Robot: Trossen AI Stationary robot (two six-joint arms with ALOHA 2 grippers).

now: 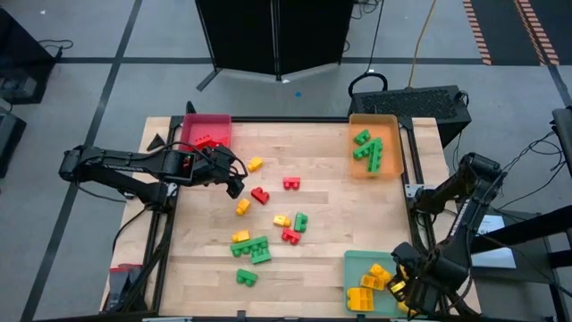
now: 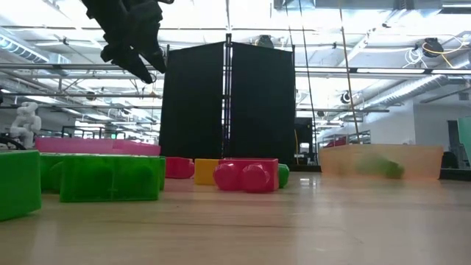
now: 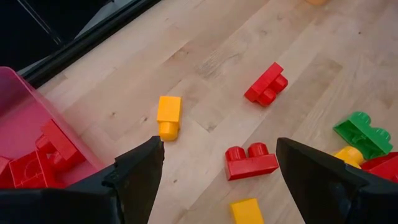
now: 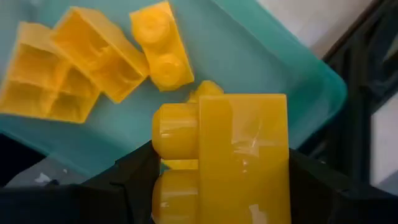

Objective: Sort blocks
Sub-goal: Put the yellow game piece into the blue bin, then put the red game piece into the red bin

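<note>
A: From above first. Sorted so far, going by the teal tray (image 1: 350, 265) as anchor?

B: Inside it, a handful of yellow blocks (image 1: 365, 295). Right gripper (image 1: 399, 288) over its outer edge. Far across the table from it, along the same side, an orange tray (image 1: 354, 125) with green blocks (image 1: 368, 148). Diagonally opposite, at the far corner, a red tray (image 1: 222, 121) with red blocks (image 1: 206, 141). Left gripper (image 1: 234, 179) just beside that red tray, above bare wood.

A: And left over?

B: A dozen or so loose blocks (image 1: 261, 195) in mixed colours, scattered on the wooden table (image 1: 331, 215) between the teal tray and the red one. Roughly half done, at a guess.

A: Table-level camera?

B: Green block (image 2: 110, 177) and red block (image 2: 246, 175) close up, unsorted. Left arm high above them. Teal tray not seen here; orange tray blurred at the far side.

A: Left wrist camera?

B: Fingers (image 3: 140, 171) spread wide, empty. Below them a red two-stud block (image 3: 250, 160), a small yellow one (image 3: 168, 116), and the red tray's corner. Likely lining up a red pick next.

A: Right wrist?

B: Clamped on a yellow block (image 4: 224, 158), held directly over the teal tray, other yellow pieces lying inside. Not yet released.
</note>
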